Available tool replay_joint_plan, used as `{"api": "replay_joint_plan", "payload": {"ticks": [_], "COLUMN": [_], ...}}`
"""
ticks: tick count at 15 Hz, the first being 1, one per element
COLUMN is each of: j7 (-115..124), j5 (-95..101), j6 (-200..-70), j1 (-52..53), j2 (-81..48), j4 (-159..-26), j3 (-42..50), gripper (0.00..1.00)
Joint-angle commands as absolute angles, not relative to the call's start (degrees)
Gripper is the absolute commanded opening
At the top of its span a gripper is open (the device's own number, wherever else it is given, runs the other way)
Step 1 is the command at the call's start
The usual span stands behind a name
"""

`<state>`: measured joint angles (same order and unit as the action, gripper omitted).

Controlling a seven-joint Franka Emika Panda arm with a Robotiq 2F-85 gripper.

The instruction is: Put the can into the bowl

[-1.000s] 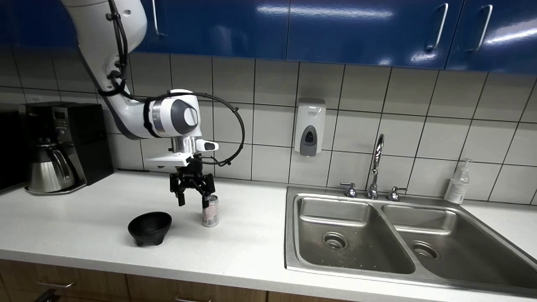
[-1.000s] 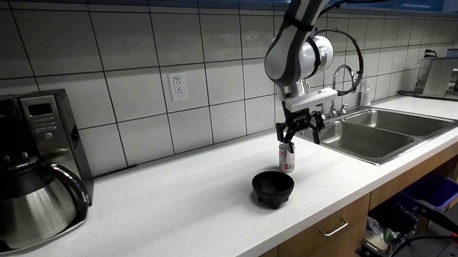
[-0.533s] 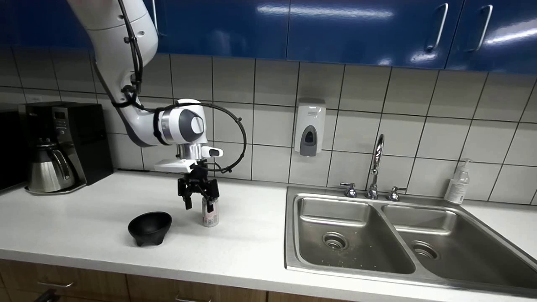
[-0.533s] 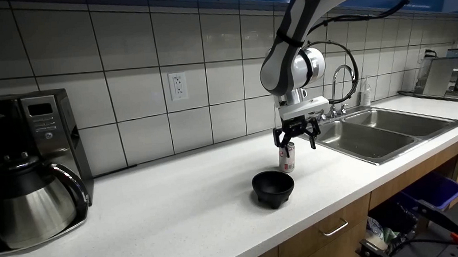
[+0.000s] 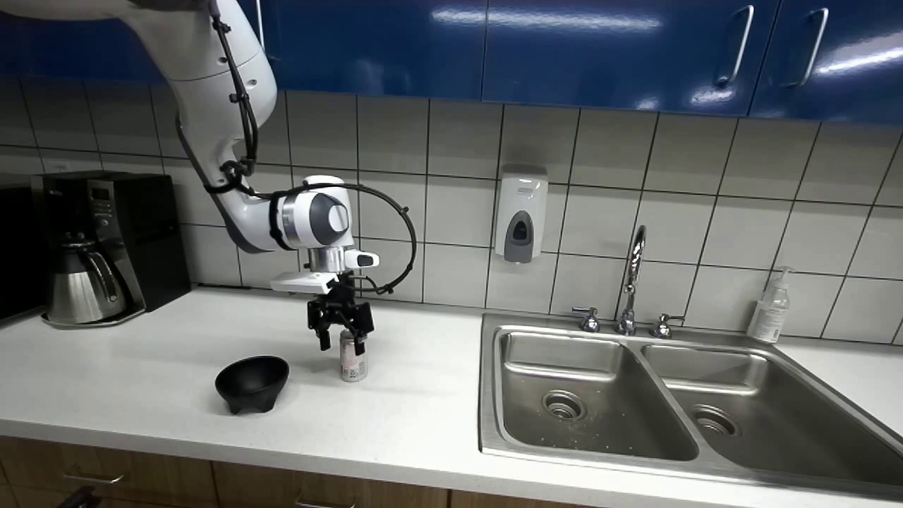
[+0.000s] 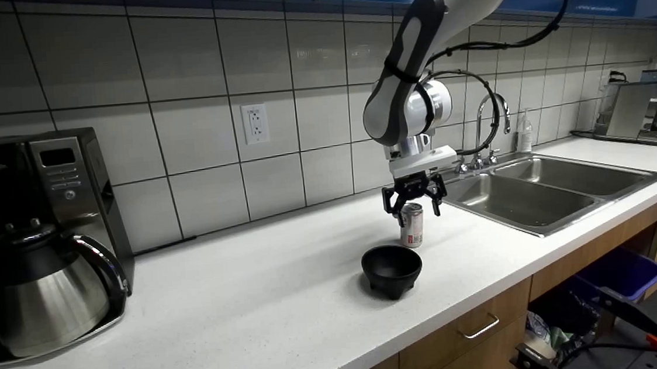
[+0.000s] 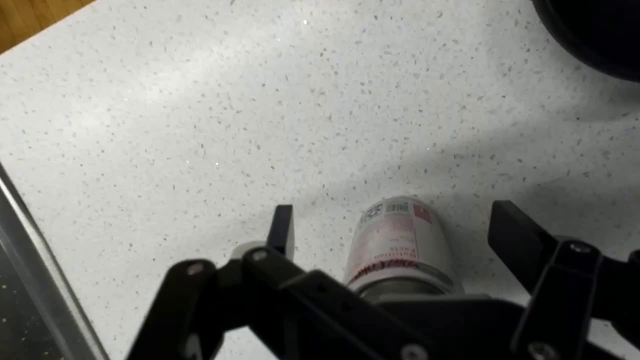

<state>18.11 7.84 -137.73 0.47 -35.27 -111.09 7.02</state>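
Note:
The can [image 5: 353,365], silver-grey with a reddish label, stands upright on the white counter; it also shows in an exterior view [image 6: 413,232] and in the wrist view [image 7: 400,240]. The black bowl [image 5: 252,381] stands apart from it; it also shows in an exterior view [image 6: 392,273] and at the wrist view's top right corner [image 7: 595,37]. My gripper [image 5: 342,347] is open, pointing down at the can's upper part. In the wrist view the fingers [image 7: 392,220] stand on either side of the can with a gap at each side. The gripper body hides part of the can's top.
A steel double sink [image 5: 491,395] with a faucet [image 5: 633,282] is beside the can. A coffee maker [image 6: 71,187] with a carafe [image 6: 50,294] stands at the counter's far end. A clear soap bottle [image 5: 771,310] is behind the sink. The tiled wall backs the counter.
My gripper has moved sideways and down, right in one exterior view and left in the other, so its fingers now flank the can's upper part. The can and bowl have not moved.

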Motion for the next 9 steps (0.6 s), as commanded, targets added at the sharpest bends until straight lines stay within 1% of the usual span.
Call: {"api": "replay_joint_plan", "payload": {"ticks": [1, 9], "j7": [19.3, 20.4], "j5": [6.9, 6.0], "j6": [-135.7, -134.6], "j1": [1.8, 2.1], "j2": [-37.5, -40.8], "j4": [-106.7, -101.8], "j3": [7.8, 8.6], "gripper": [1.00, 1.00]}}
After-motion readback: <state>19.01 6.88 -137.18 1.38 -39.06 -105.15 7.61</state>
